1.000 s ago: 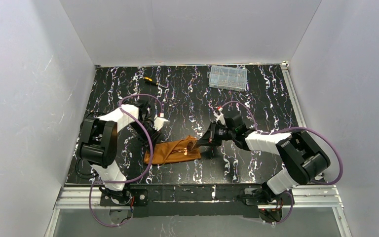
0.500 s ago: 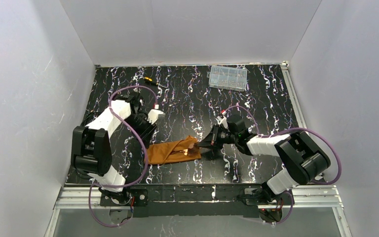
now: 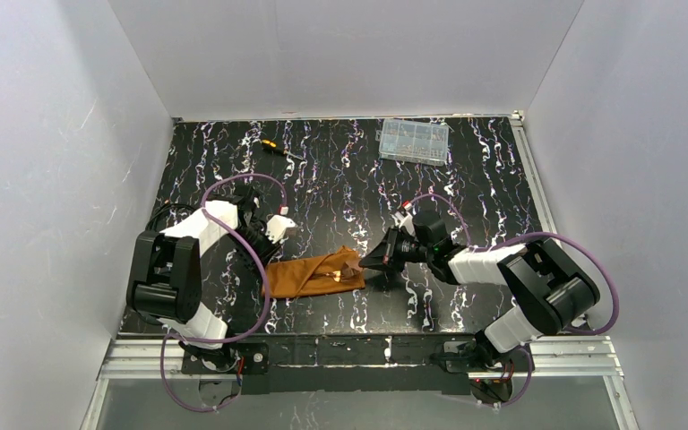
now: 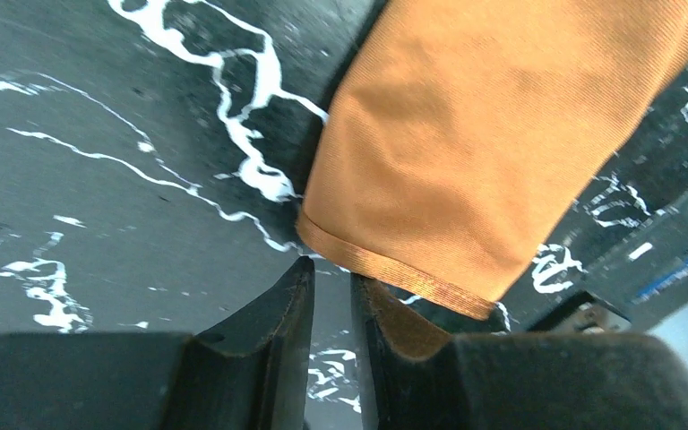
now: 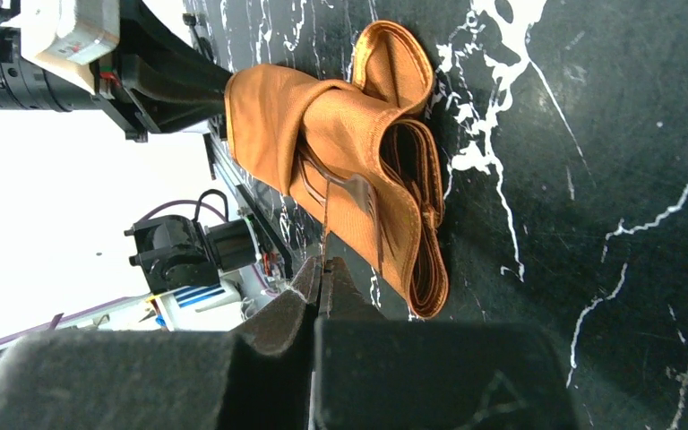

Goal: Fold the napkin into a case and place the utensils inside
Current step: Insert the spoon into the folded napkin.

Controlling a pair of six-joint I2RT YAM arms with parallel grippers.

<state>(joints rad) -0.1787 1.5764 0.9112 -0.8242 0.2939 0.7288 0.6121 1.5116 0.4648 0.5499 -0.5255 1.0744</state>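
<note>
The rust-orange napkin [image 3: 309,275] lies folded as a long narrow case near the table's front middle, layered and open at its right end [image 5: 417,224]. A slim copper utensil [image 5: 326,219] runs out of that opening to my right gripper [image 5: 323,262], which is shut on its thin end just right of the case [image 3: 367,261]. More copper shows inside the mouth [image 3: 342,267]. My left gripper [image 4: 331,269] sits low at the case's left end [image 3: 262,260]. It is open by a narrow gap with nothing between the fingers. The napkin's hem [image 4: 394,273] lies just past its fingertips.
A clear plastic compartment box [image 3: 414,141] stands at the back right, and a yellow-and-black screwdriver [image 3: 273,146] lies at the back left. White walls close in the black marbled table [image 3: 466,188] on three sides. The left arm's camera block [image 5: 54,45] shows beyond the napkin.
The left gripper let its jaws part slightly; the arm swung up and left, then came back down at the napkin's left end. The right gripper stayed shut and nearly still.
</note>
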